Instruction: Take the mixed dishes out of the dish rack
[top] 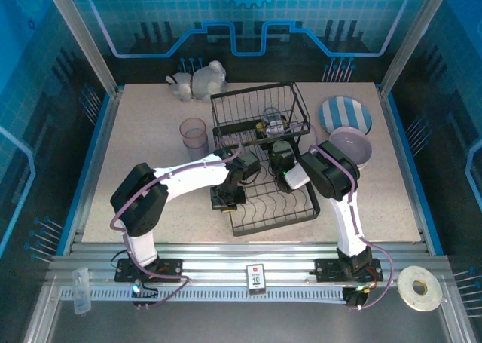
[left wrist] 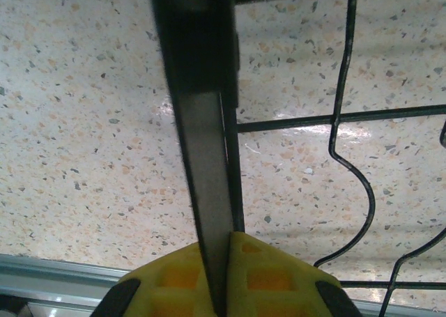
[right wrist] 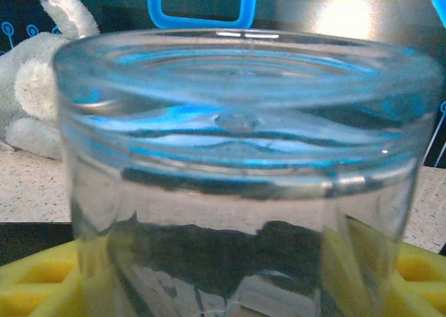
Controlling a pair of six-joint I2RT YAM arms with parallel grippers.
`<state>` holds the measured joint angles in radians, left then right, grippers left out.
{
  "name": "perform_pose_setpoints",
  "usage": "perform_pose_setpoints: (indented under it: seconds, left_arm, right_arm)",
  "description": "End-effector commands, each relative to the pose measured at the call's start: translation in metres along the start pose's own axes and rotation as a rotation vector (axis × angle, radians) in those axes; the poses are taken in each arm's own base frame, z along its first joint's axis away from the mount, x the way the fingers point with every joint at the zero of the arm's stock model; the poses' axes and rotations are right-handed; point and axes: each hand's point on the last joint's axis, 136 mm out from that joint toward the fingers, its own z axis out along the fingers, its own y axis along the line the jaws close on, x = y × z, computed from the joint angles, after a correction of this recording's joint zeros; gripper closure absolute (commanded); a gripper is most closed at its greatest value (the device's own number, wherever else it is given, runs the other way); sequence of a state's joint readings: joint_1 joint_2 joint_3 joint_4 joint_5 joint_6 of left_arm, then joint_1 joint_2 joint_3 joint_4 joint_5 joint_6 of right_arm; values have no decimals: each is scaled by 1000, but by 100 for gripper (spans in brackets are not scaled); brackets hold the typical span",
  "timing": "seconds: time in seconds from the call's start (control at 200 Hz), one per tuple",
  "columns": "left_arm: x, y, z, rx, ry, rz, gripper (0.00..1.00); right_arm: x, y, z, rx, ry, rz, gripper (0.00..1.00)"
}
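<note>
**Both sides gripping**

The left tool (left wrist: 219, 279) is clamped on a black bar at the dish rack's (top: 271, 207) near-left edge. The right tool (right wrist: 230, 289) grips a clear tumbler (right wrist: 244, 178) over the rack, mid-way across the surface (top: 151, 185).

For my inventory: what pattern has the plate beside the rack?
The plate has blue and white stripes; top external view.

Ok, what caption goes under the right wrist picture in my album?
Upside-down clear tumbler between the yellow fingers, white plush animal behind.
</note>
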<state>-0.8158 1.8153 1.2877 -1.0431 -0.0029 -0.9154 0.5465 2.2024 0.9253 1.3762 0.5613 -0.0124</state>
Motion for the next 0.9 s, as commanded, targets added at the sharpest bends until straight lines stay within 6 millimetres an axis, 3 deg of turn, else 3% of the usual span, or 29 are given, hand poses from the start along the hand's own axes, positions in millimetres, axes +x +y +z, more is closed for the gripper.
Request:
perform_pose_setpoints:
  seconds: [0.0, 0.065, 0.1, 0.22, 0.896]
  left_arm:
    - [5, -19, 6, 48, 40, 163, 100]
    - [4, -21, 7, 54, 43, 160, 100]
    - [2, -23, 8, 59, 43, 157, 100]
    - [0, -28, 10, 69, 48, 152, 100]
    - [-5, -40, 14, 104, 39, 144, 100]
  right_arm:
    - [-44, 40, -20, -143, -88, 186, 61]
    - [-50, 36, -23, -125, -93, 225, 62]
    - [-40, 31, -30, -110, -64, 245, 62]
    - [-37, 27, -38, -108, -45, 323, 62]
    - [-40, 58, -56, -223, -1, 616, 65]
